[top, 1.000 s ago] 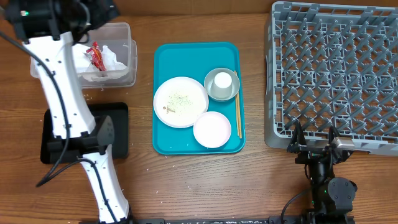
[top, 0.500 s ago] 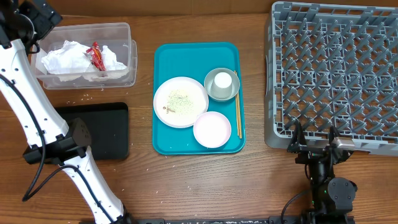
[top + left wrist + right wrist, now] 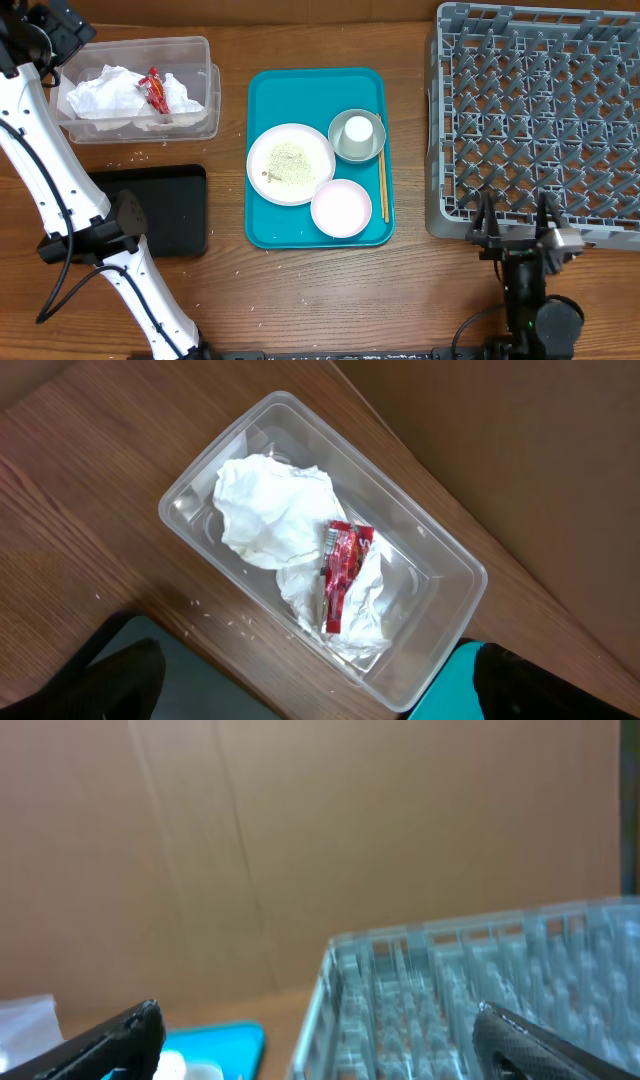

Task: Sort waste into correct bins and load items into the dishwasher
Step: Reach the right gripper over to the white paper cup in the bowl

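Both claws spread wide: left gripper (image 3: pixel 318 656) above the clear tub (image 3: pixel 200 480), right gripper (image 3: pixel 516 226) at the near edge of the dish rack (image 3: pixel 540 110)

The tub sits at the far left of the table and contains the crumpled napkins (image 3: pixel 272 508), with the red wrapper (image 3: pixel 338 575) lying on top of them. The black tray (image 3: pixel 175 210) lies just in front of the tub. Loose rice grains (image 3: pixel 140 155) are scattered on the wood between the two, and more rice covers the large plate (image 3: pixel 290 163). The plate, the small white dish (image 3: pixel 341 208) and the grey bowl (image 3: pixel 344 148) rest on the teal tray (image 3: pixel 315 82) at table centre, and the white cup (image 3: pixel 358 130) stands inside the bowl. Chopsticks (image 3: pixel 382 190) lie along the tray's right side. The right wrist view is blurred but shows both fingers (image 3: pixel 125 1032) well apart, facing the rack
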Controlling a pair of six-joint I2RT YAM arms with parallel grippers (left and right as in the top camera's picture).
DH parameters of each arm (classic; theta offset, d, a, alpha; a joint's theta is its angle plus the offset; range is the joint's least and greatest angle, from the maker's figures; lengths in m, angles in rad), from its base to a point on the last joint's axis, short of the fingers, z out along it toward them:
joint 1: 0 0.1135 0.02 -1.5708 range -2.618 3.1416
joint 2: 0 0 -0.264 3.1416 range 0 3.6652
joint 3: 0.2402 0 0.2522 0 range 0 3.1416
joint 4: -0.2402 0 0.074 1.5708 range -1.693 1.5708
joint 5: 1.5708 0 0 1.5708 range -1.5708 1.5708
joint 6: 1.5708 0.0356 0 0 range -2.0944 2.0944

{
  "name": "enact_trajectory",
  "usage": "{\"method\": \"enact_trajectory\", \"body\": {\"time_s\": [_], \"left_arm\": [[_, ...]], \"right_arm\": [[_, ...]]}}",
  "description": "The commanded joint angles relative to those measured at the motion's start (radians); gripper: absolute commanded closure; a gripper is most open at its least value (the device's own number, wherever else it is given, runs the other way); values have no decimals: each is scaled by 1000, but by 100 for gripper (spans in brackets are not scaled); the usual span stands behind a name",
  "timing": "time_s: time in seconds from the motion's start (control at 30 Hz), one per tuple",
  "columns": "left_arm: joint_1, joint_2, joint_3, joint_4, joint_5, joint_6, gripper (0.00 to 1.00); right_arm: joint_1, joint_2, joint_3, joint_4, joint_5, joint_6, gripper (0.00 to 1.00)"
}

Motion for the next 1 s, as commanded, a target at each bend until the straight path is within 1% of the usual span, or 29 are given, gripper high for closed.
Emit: {"method": "enact_trajectory", "body": {"time_s": [0.0,0.1,0.17,0.23,0.3,0.43,0.5,0.6,0.67,0.73,0.8,0.83,0.9,0.93,0.97], "left_arm": [[4,-3,0,-2,-20,23,0],[4,-3,0,-2,-20,23,0],[4,-3,0,-2,-20,23,0],[4,-3,0,-2,-20,23,0],[4,-3,0,-2,-20,23,0],[4,-3,0,-2,-20,23,0],[4,-3,0,-2,-20,23,0],[4,-3,0,-2,-20,23,0],[4,-3,0,-2,-20,23,0],[4,-3,0,-2,-20,23,0],[4,-3,0,-2,-20,23,0],[4,-3,0,-2,-20,23,0],[4,-3,0,-2,-20,23,0],[4,-3,0,-2,-20,23,0],[4,-3,0,-2,-20,23,0]], "right_arm": [[-3,-8,-10,131,-47,76,0],[-2,-8,-10,325,-71,126,0],[-3,-8,-10,464,-71,116,0],[-3,-7,-4,565,-70,89,0],[-3,0,27,587,-71,62,0],[-3,73,142,503,-81,33,0],[-3,148,225,426,-113,-19,0],[-3,340,423,262,-195,-105,0],[-2,466,547,166,-252,-122,0],[-1,626,713,31,-318,-122,0],[11,846,978,-211,-389,-122,0],[16,902,1049,-280,-399,-122,0],[40,1064,1270,-501,-407,-123,0],[71,1213,1490,-731,-407,-158,0],[91,1288,1603,-851,-406,-186,0]]}}
